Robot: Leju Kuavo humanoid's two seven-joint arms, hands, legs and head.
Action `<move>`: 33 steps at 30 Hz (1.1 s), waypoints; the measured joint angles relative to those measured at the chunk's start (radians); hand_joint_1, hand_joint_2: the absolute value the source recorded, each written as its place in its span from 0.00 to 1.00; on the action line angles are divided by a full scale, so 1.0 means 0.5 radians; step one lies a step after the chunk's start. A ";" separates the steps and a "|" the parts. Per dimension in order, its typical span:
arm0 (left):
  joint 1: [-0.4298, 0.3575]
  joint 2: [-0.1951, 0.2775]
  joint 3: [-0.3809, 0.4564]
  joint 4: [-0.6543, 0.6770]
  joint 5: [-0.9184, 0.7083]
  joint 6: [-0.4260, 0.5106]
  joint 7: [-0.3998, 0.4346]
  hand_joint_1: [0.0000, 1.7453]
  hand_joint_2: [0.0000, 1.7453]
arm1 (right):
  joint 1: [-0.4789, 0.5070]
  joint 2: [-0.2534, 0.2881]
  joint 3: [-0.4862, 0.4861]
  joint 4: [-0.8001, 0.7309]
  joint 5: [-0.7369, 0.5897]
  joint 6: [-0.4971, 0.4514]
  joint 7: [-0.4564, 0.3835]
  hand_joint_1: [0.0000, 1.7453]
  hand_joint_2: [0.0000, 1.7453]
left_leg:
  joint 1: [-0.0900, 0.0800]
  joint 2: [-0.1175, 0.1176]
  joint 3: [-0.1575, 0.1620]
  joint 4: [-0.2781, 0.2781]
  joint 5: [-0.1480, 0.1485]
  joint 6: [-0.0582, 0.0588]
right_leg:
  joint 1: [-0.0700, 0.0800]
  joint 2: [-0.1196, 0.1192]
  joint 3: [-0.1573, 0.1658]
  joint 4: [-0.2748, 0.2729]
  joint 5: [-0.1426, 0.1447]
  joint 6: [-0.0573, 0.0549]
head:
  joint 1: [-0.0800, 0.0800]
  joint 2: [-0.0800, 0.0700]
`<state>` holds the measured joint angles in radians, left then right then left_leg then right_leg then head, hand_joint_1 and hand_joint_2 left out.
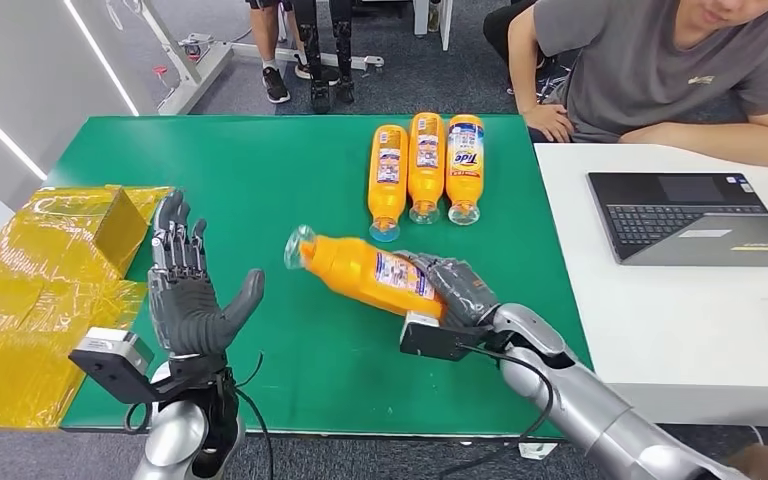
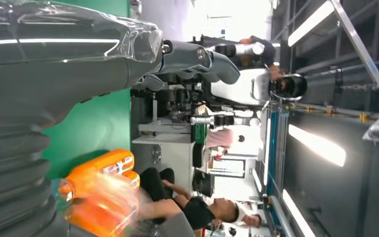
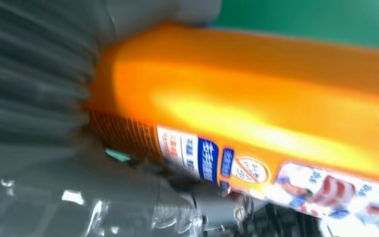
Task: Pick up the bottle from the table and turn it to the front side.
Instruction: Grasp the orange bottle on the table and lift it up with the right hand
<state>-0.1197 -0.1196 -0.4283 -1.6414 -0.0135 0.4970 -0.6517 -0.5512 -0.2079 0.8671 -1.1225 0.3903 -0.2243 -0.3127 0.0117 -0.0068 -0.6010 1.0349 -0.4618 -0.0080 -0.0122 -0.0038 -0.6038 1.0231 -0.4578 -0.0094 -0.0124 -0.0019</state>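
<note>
We see the orange bottle (image 1: pixel 365 271) gripped at its base end by the right hand (image 1: pixel 457 290), whose fingers wrap around the body so that part of the label lies under them; the bottle lies tilted over the green table (image 1: pixel 260 180), its clear cap (image 1: pixel 298 247) pointing away from the hand toward the table's middle. From the head view we can tell that the bottle's lower side is lifted clear of the table. In the right wrist view the same bottle (image 3: pixel 256 108) runs across the picture, blurred, with a printed label along one side and the hand's grey ribbed cover (image 3: pixel 34 89) pressed against its end. Beyond the held bottle, farther from the robot, three more orange bottles (image 1: pixel 426 165) lie side by side, touching, caps pointing toward the held bottle. On the other side of the held bottle, well apart from it, the left hand (image 1: pixel 188 290) stands upright with thumb turned toward the bottle and fingers spread wide, holding nothing. Farther out on that side a yellow wrapped box (image 1: pixel 50 270) rests at the table's edge. Past the held bottle on the right-hand side stands a white table (image 1: pixel 680 320) bearing an open laptop (image 1: pixel 695 215), and a seated person (image 1: pixel 660 70) leans on it.
</note>
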 joint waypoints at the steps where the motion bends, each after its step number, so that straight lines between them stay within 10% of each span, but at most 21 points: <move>1: 0.009 0.000 0.006 -0.001 0.010 0.019 -0.014 0.00 1.00 | 0.055 0.030 -0.058 -0.062 -0.048 -0.093 -0.048 1.00 1.00 | 0.000 0.000 0.000 0.000 0.000 0.000 | 0.000 0.000 0.000 0.000 0.000 0.000 | 0.000 0.000; 12: 0.085 -0.001 0.036 -0.052 0.161 0.033 -0.056 0.00 1.00 | 0.447 0.255 -0.348 -0.456 -0.339 -0.472 -0.294 1.00 1.00 | -0.001 0.003 0.000 -0.001 -0.001 0.001 | -0.001 0.004 0.000 -0.001 -0.001 0.000 | 0.000 0.000; 25: 0.093 -0.004 0.006 -0.109 0.521 -0.726 0.100 0.00 1.00 | 0.456 0.363 -0.352 -0.455 -0.148 -0.155 -0.160 1.00 1.00 | -0.001 0.004 0.000 -0.001 -0.001 0.001 | -0.001 0.004 -0.001 -0.001 -0.001 0.000 | 0.000 0.000; 33: 0.017 -0.019 -0.017 -0.069 0.550 -0.878 0.155 0.00 1.00 | 0.451 0.363 -0.331 -0.442 -0.065 0.003 -0.111 1.00 1.00 | -0.001 0.004 0.000 0.000 -0.001 0.001 | -0.001 0.004 -0.001 -0.002 -0.001 0.000 | -0.001 0.000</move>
<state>-0.1111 -0.1290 -0.4366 -1.6757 0.2616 0.0581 -0.5742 -0.3257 -0.0265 0.7015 -1.3434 0.3577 -0.2227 -0.3680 0.0111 -0.0050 -0.6008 1.0348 -0.4623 -0.0077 -0.0126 -0.0018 -0.6042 1.0223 -0.4582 -0.0095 -0.0127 -0.0019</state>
